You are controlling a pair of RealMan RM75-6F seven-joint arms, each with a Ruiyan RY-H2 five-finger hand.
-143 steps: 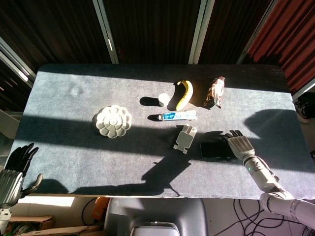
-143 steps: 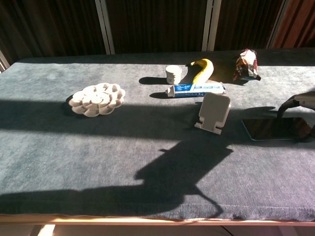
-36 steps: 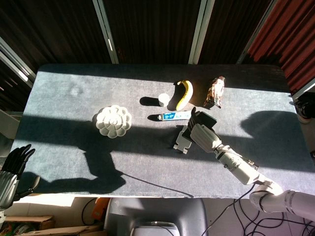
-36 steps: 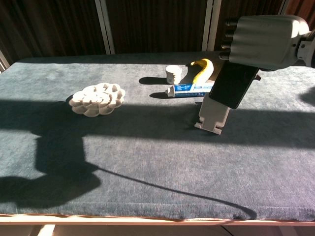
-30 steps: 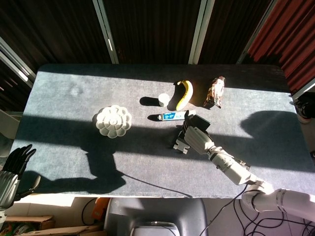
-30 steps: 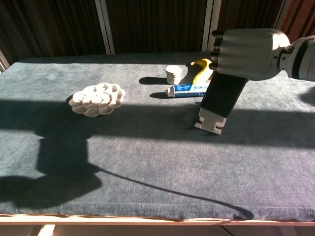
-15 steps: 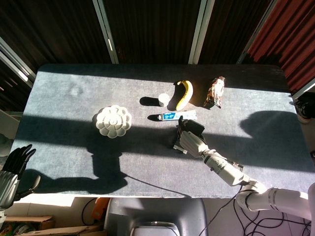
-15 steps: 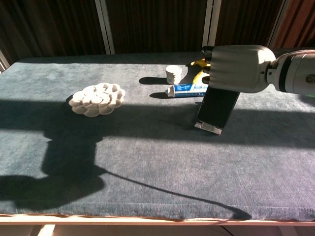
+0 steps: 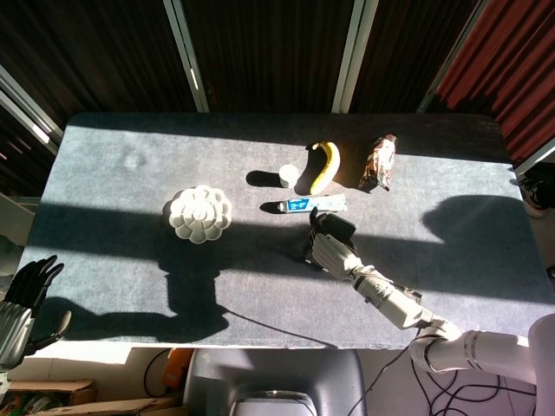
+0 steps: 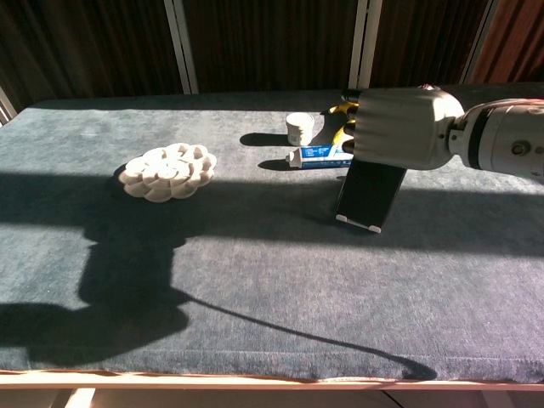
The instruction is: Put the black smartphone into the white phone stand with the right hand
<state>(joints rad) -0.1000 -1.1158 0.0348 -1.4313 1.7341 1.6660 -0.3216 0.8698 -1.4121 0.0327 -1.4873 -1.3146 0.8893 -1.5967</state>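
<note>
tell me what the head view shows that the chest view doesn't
Only the head view shows the left hand off the table's near left corner, and the whole snack packet. Only the chest view shows the black smartphone standing in the white phone stand, whose front lip shows below it. Both show the right hand holding the phone's top, the banana, toothpaste tube, small cup and flower-shaped dish.

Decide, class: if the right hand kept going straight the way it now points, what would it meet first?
Probably the blue-and-white toothpaste tube. The right hand, holding the black smartphone on the white phone stand, points toward the table's far side; depth is uncertain.
</note>
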